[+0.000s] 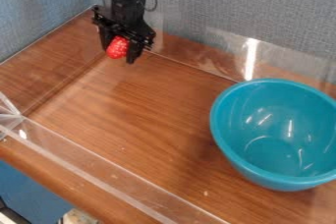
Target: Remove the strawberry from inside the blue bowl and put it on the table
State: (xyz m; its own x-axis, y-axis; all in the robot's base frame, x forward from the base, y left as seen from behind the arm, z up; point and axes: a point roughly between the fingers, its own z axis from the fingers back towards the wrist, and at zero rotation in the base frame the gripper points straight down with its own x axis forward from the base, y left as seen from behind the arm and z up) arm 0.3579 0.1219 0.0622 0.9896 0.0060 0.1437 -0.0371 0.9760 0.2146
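At the frame's upper left, the gripper (121, 45) clamps the strawberry (118, 46) between its fingers, near the table's (132, 110) back wall. The bowl (278, 133) sits well apart, lower right.

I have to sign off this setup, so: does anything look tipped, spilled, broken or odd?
Nothing stands out. The blue bowl sits upright and empty on the table, and the gripper holds the strawberry near the far wall.

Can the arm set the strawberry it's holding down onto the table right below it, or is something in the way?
Probably yes. The fingers grip the strawberry near the table's back wall, and the wood under it looks bare. The blue bowl sits far off to the right.
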